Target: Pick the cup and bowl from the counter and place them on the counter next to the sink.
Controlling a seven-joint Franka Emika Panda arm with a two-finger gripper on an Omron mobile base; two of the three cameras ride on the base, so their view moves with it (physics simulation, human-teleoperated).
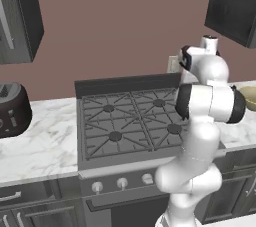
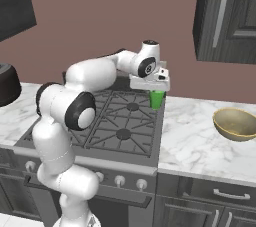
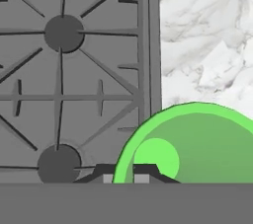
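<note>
The fingers [image 3: 122,172] are clamped on the rim of the green cup [image 2: 157,99], held over the stove's [image 2: 117,121] right edge. The bowl [image 2: 235,123] sits on the surface [image 2: 195,146], well right of the stove.

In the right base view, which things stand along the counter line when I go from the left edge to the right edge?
Dark appliance at the left edge → stove → green cup held in the gripper at the stove's right edge → bare marble counter → bowl.
</note>
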